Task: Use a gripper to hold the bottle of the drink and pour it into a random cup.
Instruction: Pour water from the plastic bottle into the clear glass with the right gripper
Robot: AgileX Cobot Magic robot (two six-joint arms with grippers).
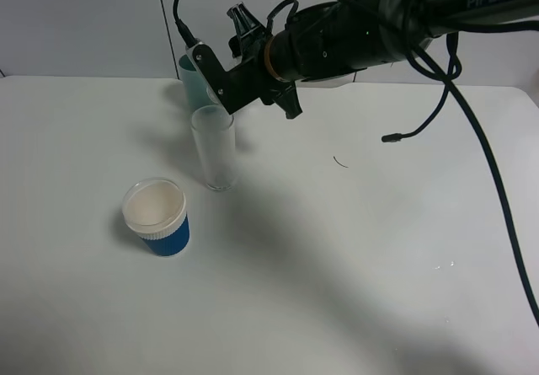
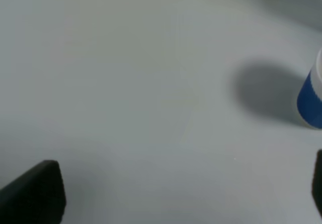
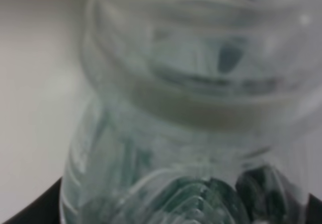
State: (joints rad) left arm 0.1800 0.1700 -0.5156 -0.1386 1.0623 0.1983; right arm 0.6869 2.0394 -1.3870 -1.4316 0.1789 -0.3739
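Note:
My right gripper (image 1: 222, 84) reaches across from the right and hangs just above the cup (image 1: 213, 149), a tall clear glass standing on the table. It is shut on the bottle of the drink (image 3: 176, 133). The bottle's clear ribbed body with green tints fills the right wrist view, blurred and very close. From the high camera only a small clear bit of the bottle (image 1: 216, 96) shows, over the glass rim between the black fingers. My left gripper (image 2: 176, 196) is open over bare table, two dark fingertips (image 2: 35, 194) showing in the lower corners.
A teal cup (image 1: 190, 78) stands right behind the glass, partly hidden by the gripper. A blue cup with a wide white rim (image 1: 157, 216) sits in front and to the left, its edge (image 2: 312, 98) also in the left wrist view. Black cables (image 1: 472, 139) hang from the right arm.

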